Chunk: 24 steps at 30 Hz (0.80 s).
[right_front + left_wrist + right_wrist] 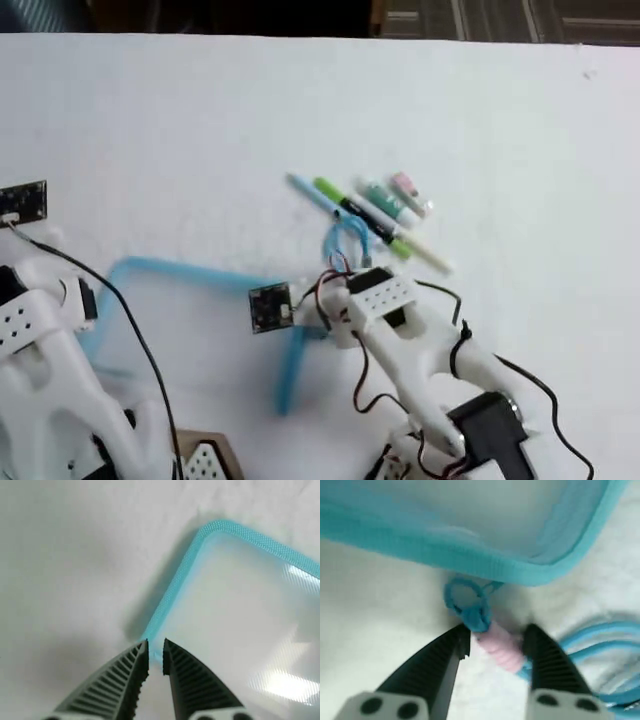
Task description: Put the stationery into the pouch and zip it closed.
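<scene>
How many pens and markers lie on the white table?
5, side by side, left to right in the high view: slim blue pen, green-and-black marker, teal-and-white marker, pink-capped stick, cream pen. They overlap, so one may be hidden.

Wide passage across far half of white table [200, 110]. Cluster of coloured pens [375, 212] and looped blue cord [346, 240] hem the right tool [495, 632]. Blue-edged translucent pouch [210, 320] lies between the arms.
</scene>
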Tool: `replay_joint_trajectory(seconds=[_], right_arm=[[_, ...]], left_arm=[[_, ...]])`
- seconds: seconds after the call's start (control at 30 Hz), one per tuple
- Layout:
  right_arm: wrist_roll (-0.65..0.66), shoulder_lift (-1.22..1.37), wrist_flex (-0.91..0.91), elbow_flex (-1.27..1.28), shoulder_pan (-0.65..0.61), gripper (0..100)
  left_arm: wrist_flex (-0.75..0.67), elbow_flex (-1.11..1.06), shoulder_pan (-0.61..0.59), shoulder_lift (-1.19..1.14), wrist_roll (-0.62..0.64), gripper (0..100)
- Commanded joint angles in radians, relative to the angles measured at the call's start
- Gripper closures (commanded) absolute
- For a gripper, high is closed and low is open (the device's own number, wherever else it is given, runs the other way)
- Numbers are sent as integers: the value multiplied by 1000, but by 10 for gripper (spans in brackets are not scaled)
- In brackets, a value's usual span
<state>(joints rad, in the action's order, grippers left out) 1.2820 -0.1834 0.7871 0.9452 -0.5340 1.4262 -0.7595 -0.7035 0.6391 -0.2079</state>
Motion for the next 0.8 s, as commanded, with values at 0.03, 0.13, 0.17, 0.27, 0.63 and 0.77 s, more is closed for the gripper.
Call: replay_joint_trajectory(seconds=[0.03, 0.13, 0.17, 0.27, 0.63, 0.77], right_arm=[[3, -8, 21, -29, 10, 949], [-3, -79, 93, -29, 4, 988], [-18, -116, 104, -29, 4, 979], [-135, -255, 114, -64, 4, 982], [-631, -716, 108, -252, -136, 981], [-779, -773, 113, -387, -157, 981]], left_arm=[[-9, 8, -5, -1, 9, 917], [-9, 8, -5, -1, 9, 917], [-9, 8, -5, -1, 9, 917], [-9, 8, -5, 4, 9, 918], [226, 430, -50, 5, 20, 918], [358, 738, -47, 5, 94, 917]])
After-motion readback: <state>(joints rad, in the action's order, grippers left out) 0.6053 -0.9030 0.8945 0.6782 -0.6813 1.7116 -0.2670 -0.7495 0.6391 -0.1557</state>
